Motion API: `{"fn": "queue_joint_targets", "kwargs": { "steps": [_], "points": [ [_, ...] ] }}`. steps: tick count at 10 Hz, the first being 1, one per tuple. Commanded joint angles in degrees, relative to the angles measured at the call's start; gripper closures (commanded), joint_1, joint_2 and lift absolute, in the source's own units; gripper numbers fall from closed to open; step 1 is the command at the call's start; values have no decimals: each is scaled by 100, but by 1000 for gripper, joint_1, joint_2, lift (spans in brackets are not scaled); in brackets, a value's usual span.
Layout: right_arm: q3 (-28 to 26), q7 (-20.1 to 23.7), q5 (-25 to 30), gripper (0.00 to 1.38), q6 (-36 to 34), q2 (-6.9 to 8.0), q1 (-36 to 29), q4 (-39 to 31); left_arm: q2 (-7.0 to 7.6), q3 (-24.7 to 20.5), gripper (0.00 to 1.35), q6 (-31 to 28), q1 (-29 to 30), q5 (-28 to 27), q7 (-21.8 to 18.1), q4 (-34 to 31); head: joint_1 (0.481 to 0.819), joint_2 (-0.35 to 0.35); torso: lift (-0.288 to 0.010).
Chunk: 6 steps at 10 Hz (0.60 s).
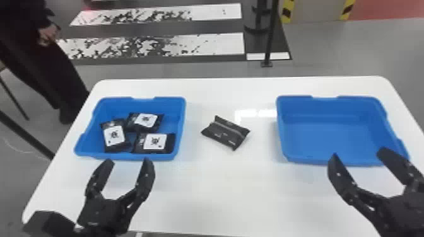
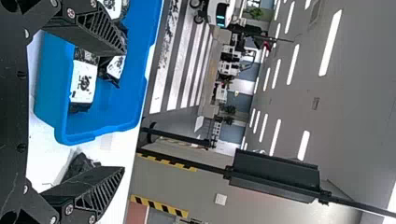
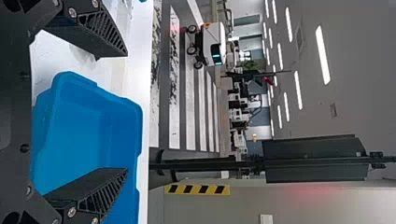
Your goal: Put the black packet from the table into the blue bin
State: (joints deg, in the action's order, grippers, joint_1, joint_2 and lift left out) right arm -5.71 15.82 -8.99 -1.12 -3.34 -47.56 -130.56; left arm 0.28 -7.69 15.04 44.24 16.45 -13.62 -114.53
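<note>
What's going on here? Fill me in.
Neither pincer is gripping anything. The black packet lies on the white table, between the left blue bin, which holds three packets, and the right blue bin. The robot's left pincer and right pincer hang open near the bins' front edges. The packet is not yet binned.

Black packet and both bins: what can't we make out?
Black packet, head view: underside, facing the table.
Left bin, left wrist view: parts of its packets, behind the left end effector.
Right bin, right wrist view: one end, cut off by the picture edge.
</note>
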Motion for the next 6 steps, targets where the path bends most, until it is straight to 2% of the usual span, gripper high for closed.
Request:
{"fn": "queue_joint_targets", "kwargs": {
  "steps": [1, 6],
  "points": [
    [0, 9, -4, 139, 0, 0, -11, -1, 8, 4, 157, 15, 5, 0, 0, 0, 695, 92, -110],
    [0, 0, -4, 139, 0, 0, -11, -1, 34, 50, 157, 15, 5, 12, 0, 0, 695, 90, -110]
  ]
}}
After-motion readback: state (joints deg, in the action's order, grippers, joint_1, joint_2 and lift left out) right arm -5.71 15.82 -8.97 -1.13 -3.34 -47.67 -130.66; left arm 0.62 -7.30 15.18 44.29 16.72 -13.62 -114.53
